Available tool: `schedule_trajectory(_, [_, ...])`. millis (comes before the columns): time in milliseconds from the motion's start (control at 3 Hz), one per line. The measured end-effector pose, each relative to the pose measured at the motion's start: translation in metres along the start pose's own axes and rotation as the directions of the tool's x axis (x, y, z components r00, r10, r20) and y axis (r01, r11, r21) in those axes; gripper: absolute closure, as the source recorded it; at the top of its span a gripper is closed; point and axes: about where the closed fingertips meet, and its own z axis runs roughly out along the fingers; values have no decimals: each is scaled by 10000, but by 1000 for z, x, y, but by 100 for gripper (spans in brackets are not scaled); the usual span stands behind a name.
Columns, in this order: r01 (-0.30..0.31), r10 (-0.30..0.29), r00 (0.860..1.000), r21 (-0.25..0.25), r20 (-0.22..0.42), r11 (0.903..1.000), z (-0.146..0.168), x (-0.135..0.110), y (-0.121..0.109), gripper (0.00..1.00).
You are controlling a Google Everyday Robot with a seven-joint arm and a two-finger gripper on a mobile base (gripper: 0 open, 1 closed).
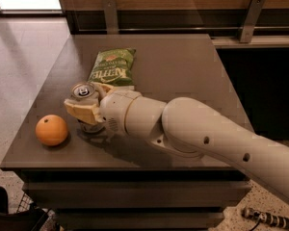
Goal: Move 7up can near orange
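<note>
The 7up can [84,92] stands upright on the dark table [183,66], its shiny top with pull tab showing. My gripper [83,107] is opening around the can, one tan finger [79,112] across its front, the other behind it. The orange [51,130] lies near the table's front left corner, a short gap to the left of the can and gripper. My white arm reaches in from the lower right and hides the can's lower body.
A flat green chip bag [112,66] lies just behind the can. A wooden wall with metal brackets [250,18] runs along the table's far edge. The table's left and front edges are close to the orange.
</note>
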Motion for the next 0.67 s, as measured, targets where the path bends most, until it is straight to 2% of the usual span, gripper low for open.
schedule_trajectory(667, [25, -25, 10000, -37, -5, 10000, 1, -1, 2, 0])
